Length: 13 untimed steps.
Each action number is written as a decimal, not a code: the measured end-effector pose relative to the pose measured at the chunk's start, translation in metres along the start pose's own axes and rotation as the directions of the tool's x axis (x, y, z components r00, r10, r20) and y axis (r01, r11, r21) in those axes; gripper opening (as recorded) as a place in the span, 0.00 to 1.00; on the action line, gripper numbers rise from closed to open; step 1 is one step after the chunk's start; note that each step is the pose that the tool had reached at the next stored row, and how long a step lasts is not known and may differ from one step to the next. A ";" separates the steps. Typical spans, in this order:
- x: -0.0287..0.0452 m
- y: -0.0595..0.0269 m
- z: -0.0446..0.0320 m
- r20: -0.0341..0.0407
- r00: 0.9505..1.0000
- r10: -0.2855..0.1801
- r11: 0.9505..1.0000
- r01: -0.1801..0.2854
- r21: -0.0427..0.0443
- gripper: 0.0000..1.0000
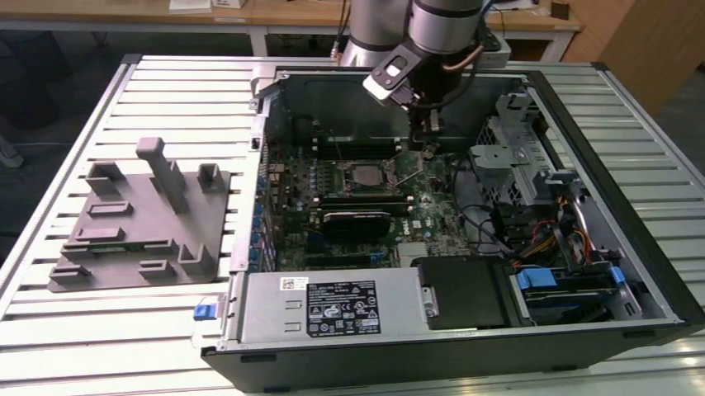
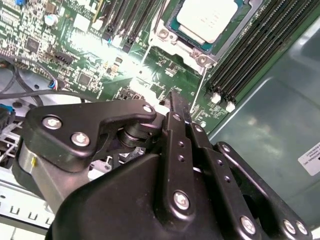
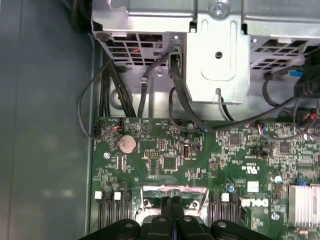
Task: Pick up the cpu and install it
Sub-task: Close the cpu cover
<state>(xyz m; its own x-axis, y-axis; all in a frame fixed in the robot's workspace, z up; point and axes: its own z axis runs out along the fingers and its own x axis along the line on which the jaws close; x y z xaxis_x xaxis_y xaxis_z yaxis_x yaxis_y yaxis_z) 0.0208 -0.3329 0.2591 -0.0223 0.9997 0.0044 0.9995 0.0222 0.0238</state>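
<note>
Claw (image 1: pixel 425 142) pressed together, nothing pinched, tips low over the motherboard (image 1: pixel 432 208), upper centre of the exterior view. Cpu (image 1: pixel 361 175) lies flat in its socket (image 2: pixel 162 34) at frame centre, just to the exterior view's left of the claw, not touching it.

Soft, even room light; bright glare patch on the motherboard (image 2: pixel 102 52), shadowed surroundings.
</note>
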 end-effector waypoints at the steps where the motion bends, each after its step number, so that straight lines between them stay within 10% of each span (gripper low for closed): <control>1: 0.0000 0.0010 0.0004 0.000 1.000 -0.003 1.000 0.003 0.000 0.11; 13: 0.0002 0.0139 0.0033 0.000 1.000 -0.006 1.000 0.006 0.000 0.11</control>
<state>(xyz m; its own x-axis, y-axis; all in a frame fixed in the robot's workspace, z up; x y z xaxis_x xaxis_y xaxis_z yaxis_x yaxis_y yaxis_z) 0.0347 -0.3324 0.2561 -0.0280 0.9996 0.0039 0.9993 0.0279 0.0235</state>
